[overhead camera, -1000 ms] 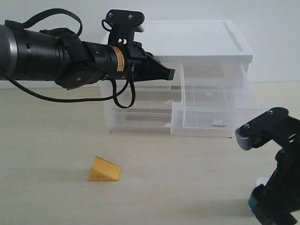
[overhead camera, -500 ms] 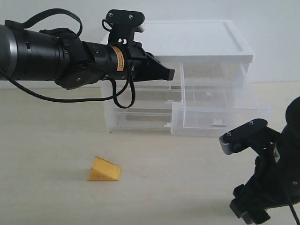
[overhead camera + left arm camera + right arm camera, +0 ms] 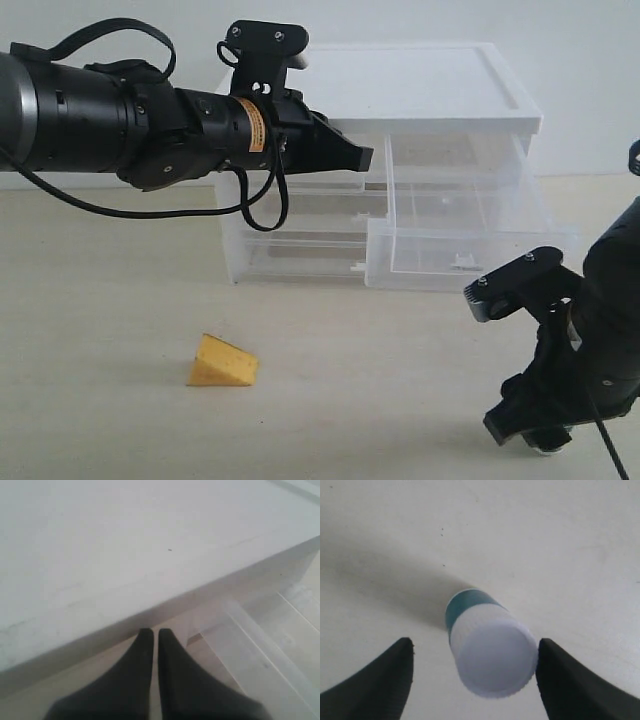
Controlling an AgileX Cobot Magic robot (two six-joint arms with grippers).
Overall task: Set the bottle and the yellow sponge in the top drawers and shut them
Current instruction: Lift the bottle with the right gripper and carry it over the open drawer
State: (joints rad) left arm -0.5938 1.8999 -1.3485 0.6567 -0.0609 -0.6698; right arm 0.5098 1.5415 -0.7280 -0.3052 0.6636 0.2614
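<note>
Table (image 3: 90, 300): pale; bottle (image 3: 487, 647) stands near right.
Right gripper (image 3: 475, 647): jaws apart astride bottle; centre it, then close below the cap.
Right drawer (image 3: 470, 250): pulled out, beyond bottle; lift over its front edge.
Left gripper (image 3: 151, 635): jaws together beneath unit (image 3: 420, 85) top.
Sponge (image 3: 222, 362): left, well apart.

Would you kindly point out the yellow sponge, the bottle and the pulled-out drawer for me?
yellow sponge (image 3: 222, 363), exterior view, on its sloping front face.
bottle (image 3: 492, 657), right wrist view, on its white cap.
pulled-out drawer (image 3: 420, 265), exterior view, on its clear front wall.
</note>
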